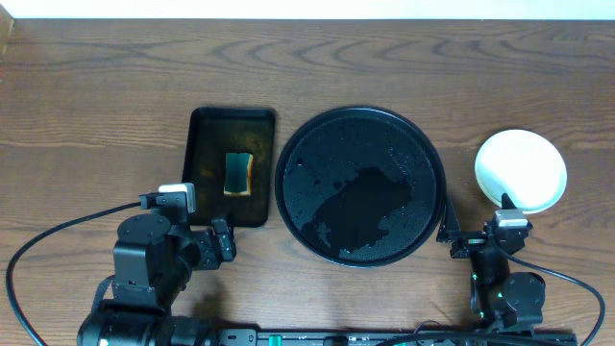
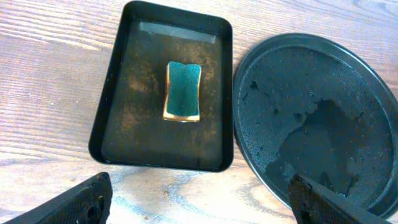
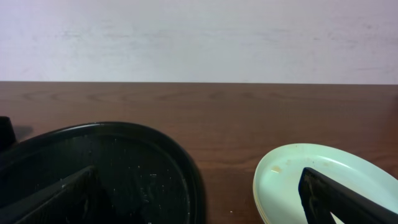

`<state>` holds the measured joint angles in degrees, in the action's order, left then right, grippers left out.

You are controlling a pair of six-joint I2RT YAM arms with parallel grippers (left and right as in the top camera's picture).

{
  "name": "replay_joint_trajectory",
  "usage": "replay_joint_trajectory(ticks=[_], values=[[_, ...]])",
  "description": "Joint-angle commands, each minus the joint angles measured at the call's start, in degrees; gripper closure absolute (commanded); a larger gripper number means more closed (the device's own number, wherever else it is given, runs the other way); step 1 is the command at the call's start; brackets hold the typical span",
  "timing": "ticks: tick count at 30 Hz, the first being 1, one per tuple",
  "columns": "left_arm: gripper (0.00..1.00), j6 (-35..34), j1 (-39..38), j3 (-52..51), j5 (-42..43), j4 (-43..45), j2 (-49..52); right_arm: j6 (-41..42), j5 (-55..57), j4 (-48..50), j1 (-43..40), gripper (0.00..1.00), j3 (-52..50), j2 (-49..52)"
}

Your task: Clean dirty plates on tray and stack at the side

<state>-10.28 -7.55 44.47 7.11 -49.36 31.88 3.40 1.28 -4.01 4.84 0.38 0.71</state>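
The round black tray [image 1: 360,185] lies mid-table, wet, with a pool of water and no plates on it; it also shows in the left wrist view [image 2: 311,118] and the right wrist view [image 3: 124,174]. The plates [image 1: 520,170] sit stacked on the table right of the tray. The top plate [image 3: 292,180] is pale mint-white with faint brown specks near its rim. My left gripper [image 1: 192,226] [image 2: 199,205] hangs open over bare wood just in front of the rectangular tray. My right gripper [image 1: 478,219] [image 3: 199,202] is open, one finger over the round tray's edge, the other over the plates.
A smaller black rectangular tray [image 1: 231,178] [image 2: 165,93] stands left of the round tray, wet inside, with a green-and-yellow sponge [image 1: 238,173] [image 2: 183,91] lying in it. Cables trail along the table's front edge.
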Motion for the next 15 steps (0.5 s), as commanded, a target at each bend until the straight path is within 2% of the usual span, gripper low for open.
replay_joint_trajectory(ticks=[1, 9, 15], values=[[0.10, 0.5, 0.1, -0.1, -0.5, 0.2, 0.1, -0.5, -0.3, -0.3, 0.5, 0.01, -0.1, -0.4], [0.10, 0.8, 0.2, -0.1, -0.7, -1.0, -0.5, -0.5, -0.3, -0.3, 0.5, 0.01, -0.1, -0.4], [0.10, 1.7, 2.6, -4.0, -1.8, -1.7, -6.5, -0.5, -0.2, -0.3, 0.5, 0.01, -0.1, -0.4]])
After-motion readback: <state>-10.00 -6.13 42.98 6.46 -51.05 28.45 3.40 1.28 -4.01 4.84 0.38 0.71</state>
